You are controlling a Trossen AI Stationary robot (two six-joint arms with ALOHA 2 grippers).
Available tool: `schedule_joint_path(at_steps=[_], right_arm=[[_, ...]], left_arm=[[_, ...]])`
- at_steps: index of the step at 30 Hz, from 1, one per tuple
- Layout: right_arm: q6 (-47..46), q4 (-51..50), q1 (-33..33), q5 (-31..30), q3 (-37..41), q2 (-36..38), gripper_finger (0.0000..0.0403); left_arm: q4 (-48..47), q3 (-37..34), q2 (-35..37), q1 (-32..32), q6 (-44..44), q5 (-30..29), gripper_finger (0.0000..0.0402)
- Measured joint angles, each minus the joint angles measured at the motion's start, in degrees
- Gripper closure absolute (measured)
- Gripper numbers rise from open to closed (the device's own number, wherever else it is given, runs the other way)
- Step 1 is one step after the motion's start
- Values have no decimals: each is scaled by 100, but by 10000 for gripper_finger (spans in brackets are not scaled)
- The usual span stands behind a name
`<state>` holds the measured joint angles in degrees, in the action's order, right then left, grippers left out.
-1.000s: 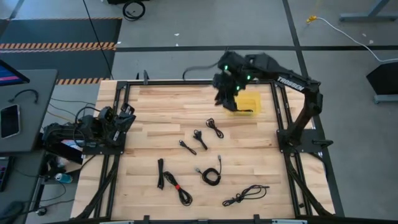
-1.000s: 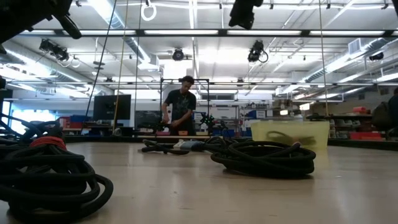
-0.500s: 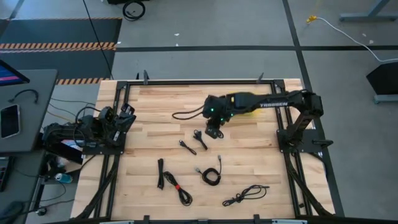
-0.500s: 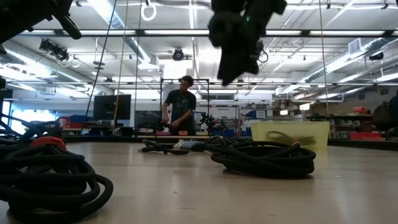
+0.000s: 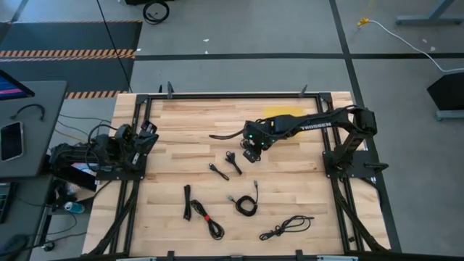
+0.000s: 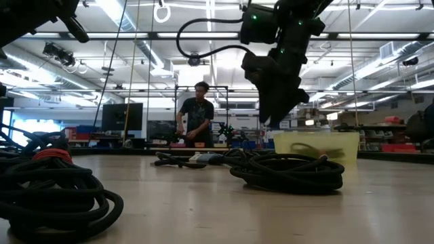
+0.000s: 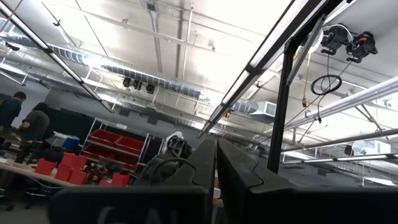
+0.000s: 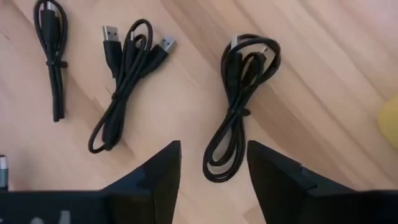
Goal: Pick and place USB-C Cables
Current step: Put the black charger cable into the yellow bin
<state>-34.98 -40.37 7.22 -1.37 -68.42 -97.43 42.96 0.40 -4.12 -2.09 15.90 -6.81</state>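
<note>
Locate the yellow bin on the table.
High view: the yellow bin sits at the table's far edge, right of centre, partly hidden beneath the right arm.

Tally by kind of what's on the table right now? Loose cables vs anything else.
Black cables, loose: 7 (six in the open in the high view; the seventh lies under the open right hand and shows in the right wrist view)
Yellow bin: 1 (contents not counted)
Total: 8
</note>
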Motion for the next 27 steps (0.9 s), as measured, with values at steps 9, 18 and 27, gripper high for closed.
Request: schedule_joint_path(at_steps=[9, 18, 27], right_arm=[[1, 382, -10, -17, 225, 0, 194], [-194, 689, -168, -16, 695, 0, 196], [-600, 1458, -223, 0, 1426, 0, 196]], left_arm=[[2, 0, 0, 0, 0, 0, 379], [0, 0, 0, 0, 2, 0, 379], [0, 0, 0, 0, 2, 0, 379]])
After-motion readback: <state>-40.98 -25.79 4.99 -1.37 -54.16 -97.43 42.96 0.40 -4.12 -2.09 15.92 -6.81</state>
